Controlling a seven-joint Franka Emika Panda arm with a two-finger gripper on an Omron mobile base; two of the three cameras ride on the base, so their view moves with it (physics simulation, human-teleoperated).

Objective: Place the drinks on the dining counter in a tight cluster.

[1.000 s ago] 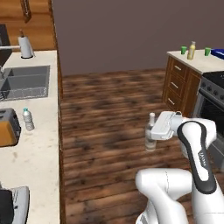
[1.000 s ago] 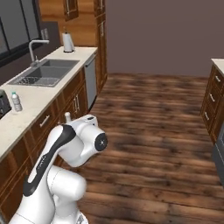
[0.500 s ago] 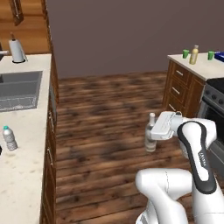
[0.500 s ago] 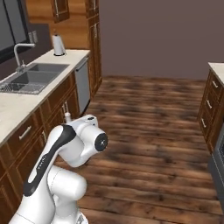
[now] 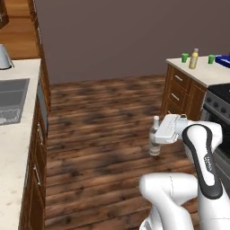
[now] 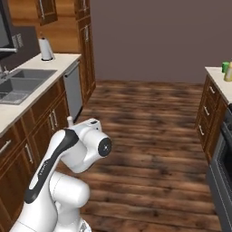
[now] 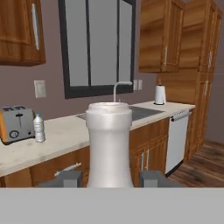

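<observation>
Bottle (image 7: 109, 144) stands upright between pincer (image 7: 110, 178) fingers, gripped.

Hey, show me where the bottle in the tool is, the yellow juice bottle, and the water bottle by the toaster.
held bottle (image 7: 109, 144): hand view, on its pale neck below the cap.
yellow juice bottle (image 5: 194, 59): left base view, on its yellow body.
water bottle (image 7: 39, 128): hand view, on its clear body beside the toaster (image 7: 16, 124).

arm (image 6: 68, 149) mid-floor | sink (image 6: 18, 84) left | possibly bottle tip (image 6: 70, 120)
</observation>
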